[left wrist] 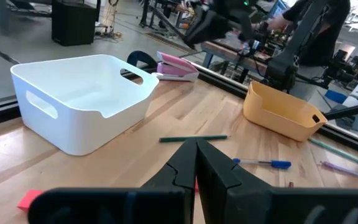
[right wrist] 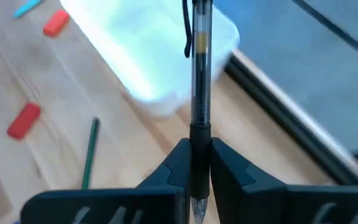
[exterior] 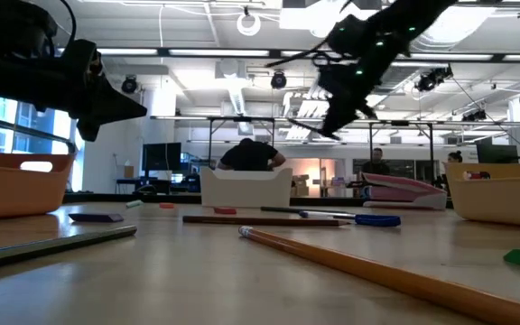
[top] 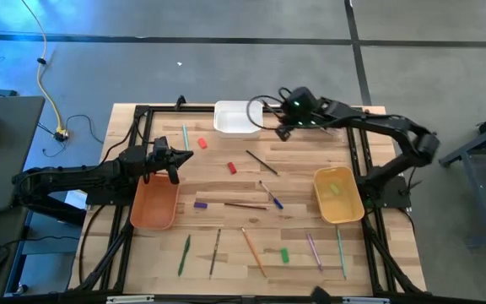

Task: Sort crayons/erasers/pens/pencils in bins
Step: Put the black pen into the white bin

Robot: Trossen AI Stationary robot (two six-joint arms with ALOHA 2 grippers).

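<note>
Pen is being clamped by right end effector beside white bin; left end effector is sitting closed, empty.

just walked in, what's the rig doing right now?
It's sorting stationery into bins. The right gripper is shut on a clear-barrelled pen and holds it up beside the white bin at the table's far edge. The left gripper is shut and empty, above the orange-brown bin. The yellow bin sits on the right. Pencils, pens and crayons lie scattered over the table.
</note>
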